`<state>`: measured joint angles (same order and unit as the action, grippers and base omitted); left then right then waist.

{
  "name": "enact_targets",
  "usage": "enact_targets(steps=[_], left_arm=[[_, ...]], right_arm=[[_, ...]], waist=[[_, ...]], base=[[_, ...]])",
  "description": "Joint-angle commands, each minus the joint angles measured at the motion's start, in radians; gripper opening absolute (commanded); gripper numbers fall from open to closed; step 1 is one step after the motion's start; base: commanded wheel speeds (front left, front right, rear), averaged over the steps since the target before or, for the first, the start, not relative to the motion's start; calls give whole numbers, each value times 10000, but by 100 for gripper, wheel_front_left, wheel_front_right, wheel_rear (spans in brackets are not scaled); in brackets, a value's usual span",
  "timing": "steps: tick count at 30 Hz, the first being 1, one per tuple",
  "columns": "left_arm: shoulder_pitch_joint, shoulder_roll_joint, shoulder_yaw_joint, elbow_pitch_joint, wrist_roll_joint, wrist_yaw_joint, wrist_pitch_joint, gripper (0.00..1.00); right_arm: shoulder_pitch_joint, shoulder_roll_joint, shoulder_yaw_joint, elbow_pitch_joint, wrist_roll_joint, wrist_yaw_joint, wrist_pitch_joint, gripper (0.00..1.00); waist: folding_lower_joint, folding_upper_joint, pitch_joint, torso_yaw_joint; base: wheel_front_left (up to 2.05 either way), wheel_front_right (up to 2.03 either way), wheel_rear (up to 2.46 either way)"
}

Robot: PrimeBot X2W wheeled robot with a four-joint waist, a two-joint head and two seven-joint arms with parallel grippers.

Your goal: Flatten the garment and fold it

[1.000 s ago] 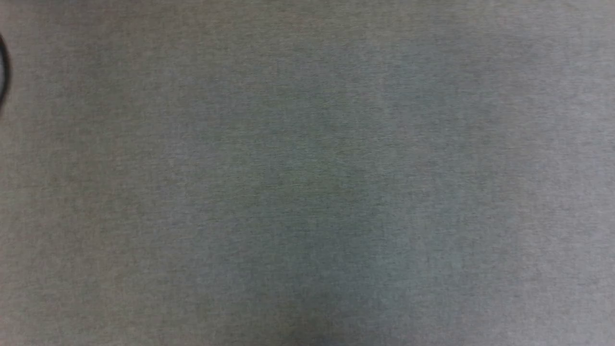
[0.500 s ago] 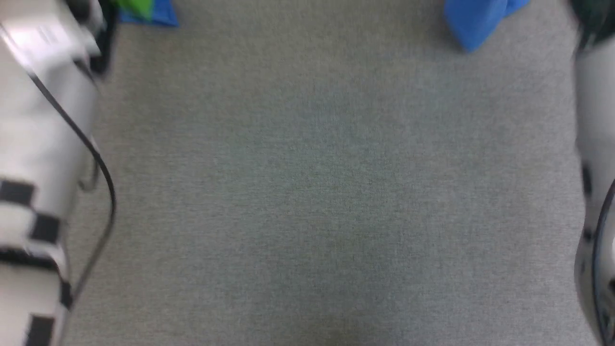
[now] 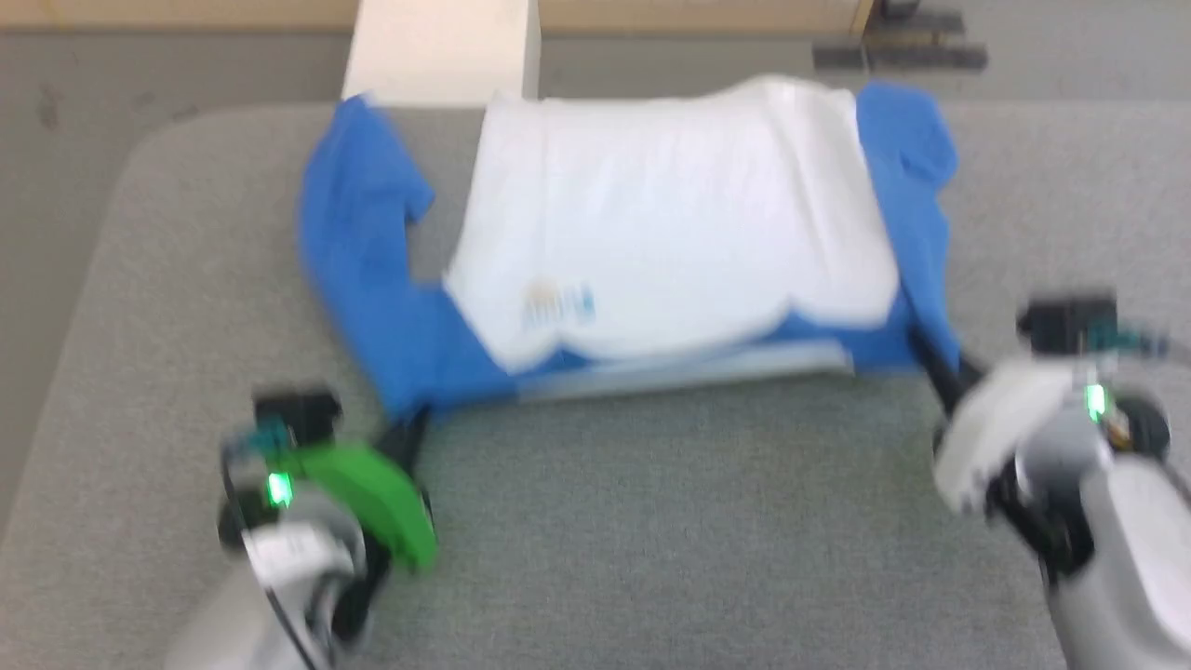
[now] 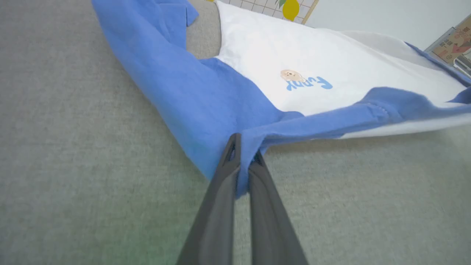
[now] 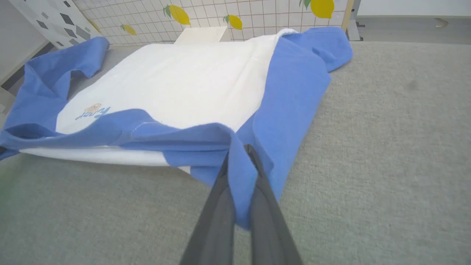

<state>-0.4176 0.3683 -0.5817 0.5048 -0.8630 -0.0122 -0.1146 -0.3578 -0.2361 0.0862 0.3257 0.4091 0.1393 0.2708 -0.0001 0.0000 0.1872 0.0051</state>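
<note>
Clamped shut, both jaws, each biting blue cloth of the garment. Left jaws at lower left of the blurred head view, pinching the near blue corner; right jaws at lower right, pinching the opposite one. Up close in the left wrist view: left fingers pressed together, blue fold between them. Same story in the right wrist view, right fingers squeezed on a blue flap. Spread across the upper middle of the grey worktop, white body up, blue sleeves at both sides, the upper-left one curled back. Near edge raised off the worktop between the two grips, shadow beneath. Bear and blue lettering just left of centre. Pale block beyond the far edge.
</note>
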Motion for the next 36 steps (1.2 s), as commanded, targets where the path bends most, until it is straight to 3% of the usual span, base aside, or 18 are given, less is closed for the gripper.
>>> enact_targets(steps=[1, 8, 13, 18, 25, 26, 27, 28, 29, 36], left_arm=[[562, 427, 109, -154, -169, 412, 147, 0], [2542, 917, -134, -1566, -688, 1397, 1455, 0], [3399, 1394, -624, -2458, -923, 2033, 3027, 0], [3764, 1746, -1049, -3069, -1098, 2436, 4340, 0], [3966, 1875, -976, -3511, -1279, 2731, 4593, 0], [3988, 1830, -925, -3556, -1364, 2742, 4583, 11], [3992, 1824, -889, -3610, -1392, 2767, 4566, 92], [3999, 1816, -847, -3663, -1444, 2784, 4568, 100], [4006, 1823, -817, -3718, -1496, 2801, 4603, 100], [4067, 2505, -449, -4593, -1818, 3124, 5172, 100]], right_arm=[[495, -344, -295, -92, 27, -86, 32, 0], [2644, -544, -676, -617, -142, -86, 1228, 0], [3837, -337, -1102, -1215, -196, -86, 2418, 0], [4646, -123, -1324, -1753, -437, -86, 3431, 0], [5050, 8, -1293, -2064, -663, -86, 3945, 0], [5046, -5, -1275, -2078, -739, -86, 3904, 0], [5028, 15, -1268, -2092, -792, -86, 3840, 5], [5013, 38, -1242, -2103, -820, -86, 3822, 84], [4994, 36, -1207, -2148, -837, -86, 3804, 100], [5034, -268, -1183, -3042, -473, -86, 4192, 100]], waist=[[1, 0, -815, 119], [1, 0, -1183, 90], [1, 0, -1451, 19], [1, 0, -1536, -16], [1, 0, -1523, -83], [1, 0, -1516, -89], [1, 0, -1510, -102], [1, 0, -1510, -117], [1, 0, -1515, -129], [1, 0, -1525, -245]], base=[[0, 0, 0], [0, 0, 0], [0, 0, 0], [0, 0, 0], [0, 0, 0], [0, 0, 0], [0, 0, 0], [0, 0, 0], [0, 0, 0], [0, 0, 0]])
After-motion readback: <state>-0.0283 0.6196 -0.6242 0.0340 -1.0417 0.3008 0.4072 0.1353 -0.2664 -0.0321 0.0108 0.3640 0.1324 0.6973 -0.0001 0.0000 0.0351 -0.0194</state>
